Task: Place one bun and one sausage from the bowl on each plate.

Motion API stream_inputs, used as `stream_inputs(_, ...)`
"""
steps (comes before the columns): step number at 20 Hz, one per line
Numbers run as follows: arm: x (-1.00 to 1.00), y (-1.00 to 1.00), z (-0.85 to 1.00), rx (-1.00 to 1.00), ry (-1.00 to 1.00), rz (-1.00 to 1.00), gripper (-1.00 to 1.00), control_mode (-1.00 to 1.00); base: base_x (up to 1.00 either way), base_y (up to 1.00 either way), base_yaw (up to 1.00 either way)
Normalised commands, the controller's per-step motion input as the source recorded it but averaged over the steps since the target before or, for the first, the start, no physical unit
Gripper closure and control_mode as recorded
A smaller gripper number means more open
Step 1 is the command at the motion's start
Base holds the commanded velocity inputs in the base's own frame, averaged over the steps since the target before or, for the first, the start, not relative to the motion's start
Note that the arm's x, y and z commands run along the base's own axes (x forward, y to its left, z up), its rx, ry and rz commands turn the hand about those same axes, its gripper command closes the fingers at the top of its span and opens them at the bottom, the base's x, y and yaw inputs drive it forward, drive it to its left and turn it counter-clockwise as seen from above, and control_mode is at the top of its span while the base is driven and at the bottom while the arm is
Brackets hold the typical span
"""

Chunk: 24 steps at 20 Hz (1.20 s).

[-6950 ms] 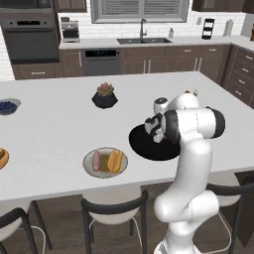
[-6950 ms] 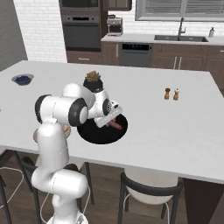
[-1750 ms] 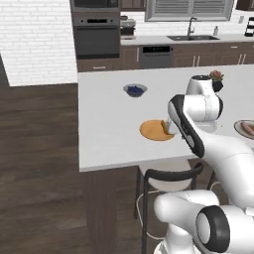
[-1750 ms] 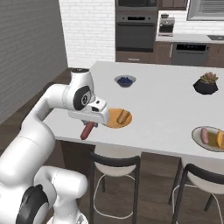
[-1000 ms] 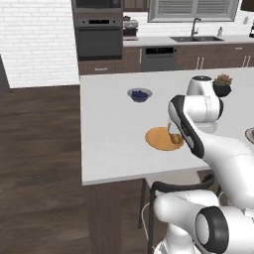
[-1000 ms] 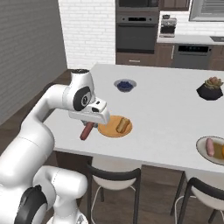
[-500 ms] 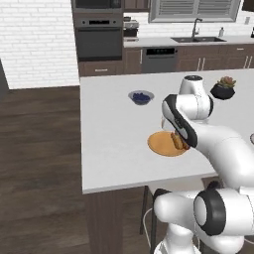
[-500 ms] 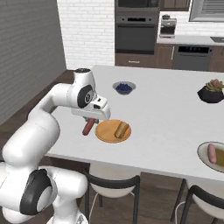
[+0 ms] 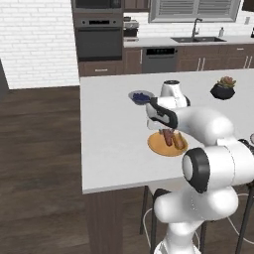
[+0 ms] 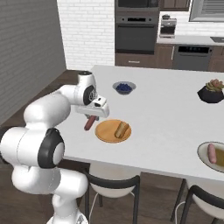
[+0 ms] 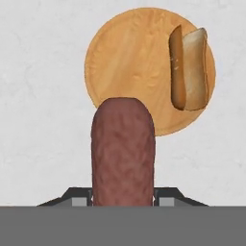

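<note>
My gripper [image 10: 92, 116] is shut on a dark red sausage [image 10: 90, 123], which is held level well above the counter at the left rim of the orange-tan wooden plate [image 10: 105, 130]. A split bun [image 10: 122, 129] lies on that plate's right half. In the hand view the sausage [image 11: 123, 151] rises between the fingertips [image 11: 79, 196] and its end overlaps the near rim of the plate [image 11: 134, 62], with the bun [image 11: 188, 67] to the upper right. The pale grey plate [image 10: 202, 151], at the right edge, carries a sausage [image 10: 211, 153] and a bun. The bowl is out of view.
A small grey bowl of blue berries [image 10: 124, 88] sits behind the wooden plate. A black plant pot [image 10: 213, 93] stands farther right on the white counter [image 10: 166, 113]. Stools stand below the counter's front edge, which runs close to the plate.
The base has driven, so both base views have shifted. Against the counter, my gripper has carried the sausage inward from the front edge to the wooden plate's rim.
</note>
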Motion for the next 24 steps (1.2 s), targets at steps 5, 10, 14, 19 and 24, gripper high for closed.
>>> stream_inputs(5, 0.32, -0.13, -0.36, 0.01, 0.0, 0.02, 1.0, -1.0, 0.0, 0.0, 0.0)
stream_inputs(10, 0.31, -0.15, -0.45, 0.01, 0.0, 0.0, 1.0, -1.0, 0.0, 0.0, 0.0)
stream_inputs(14, 0.34, -0.02, -0.36, 0.0, 0.0, 0.0, 1.0, -1.0, 0.0, 0.0, 0.0)
stream_inputs(19, 0.29, -0.14, -0.22, 0.01, 0.0, 0.0, 1.0, -1.0, 0.0, 0.0, 0.0)
stream_inputs(24, 0.21, -0.13, -0.27, 0.01, 0.0, 0.0, 1.0, -1.0, 0.0, 0.0, 0.0)
